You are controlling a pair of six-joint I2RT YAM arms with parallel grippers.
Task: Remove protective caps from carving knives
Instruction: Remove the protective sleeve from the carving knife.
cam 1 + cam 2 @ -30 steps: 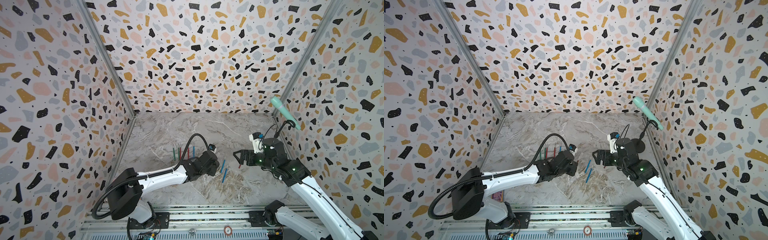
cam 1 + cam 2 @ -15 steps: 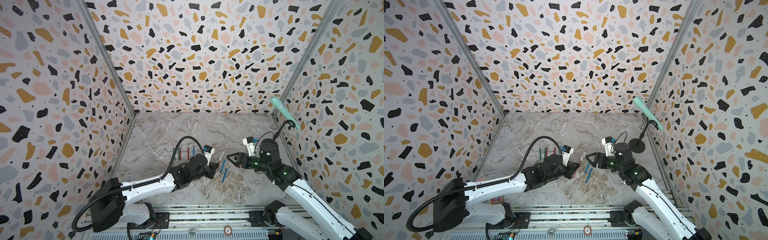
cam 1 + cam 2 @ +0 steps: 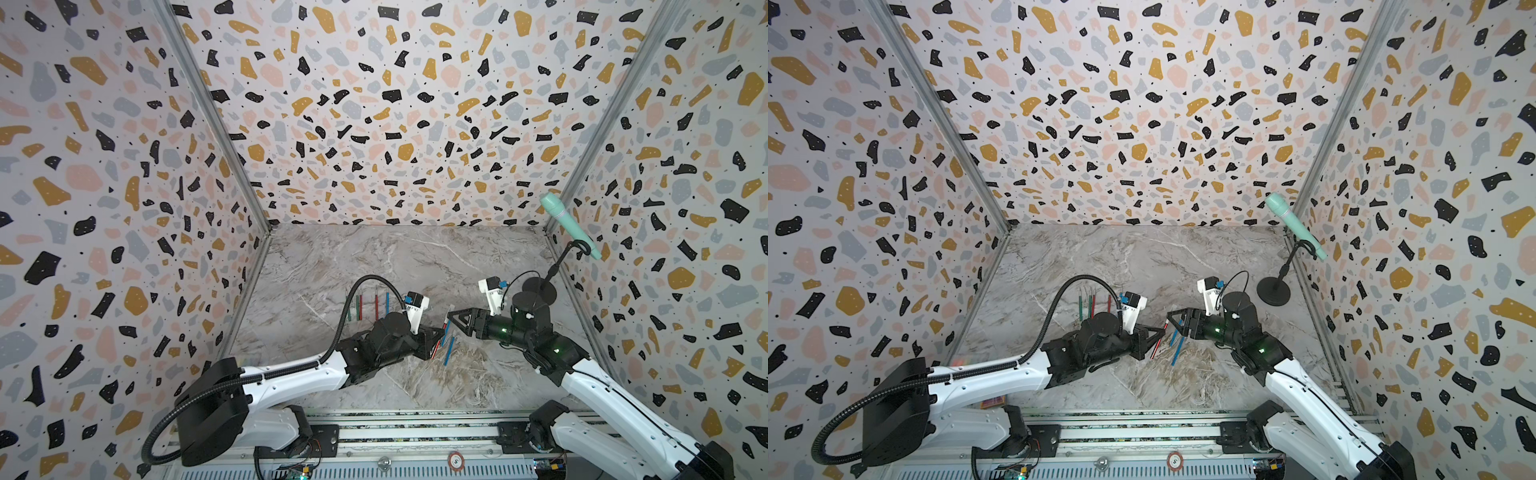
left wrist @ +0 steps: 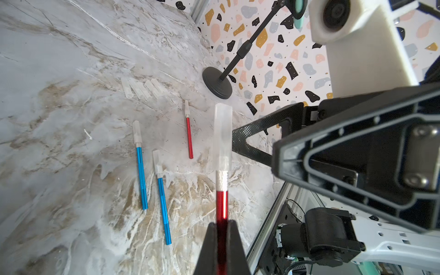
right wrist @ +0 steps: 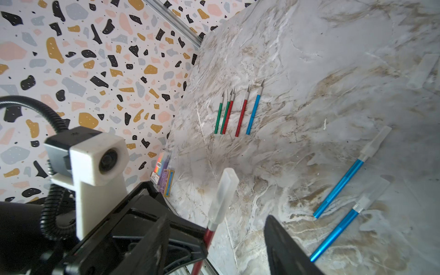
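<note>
My left gripper is shut on the red shaft of a carving knife, held above the table. Its translucent protective cap points at my right gripper. That gripper is open: its fingers stand either side of the cap with a gap on each side. Both top views show the two grippers meeting tip to tip, the left gripper beside the right gripper. Two capped blue knives and a capped red one lie on the marble. Several uncapped knives lie in a row.
Several loose translucent caps lie near the black round base of a stand holding a mint-green microphone at the right wall. A rainbow-coloured pen pack lies at the table's front left edge. Terrazzo walls enclose three sides.
The left arm has lifted the red knife higher. The right gripper has come left, and its jaws have narrowed around the cap.
</note>
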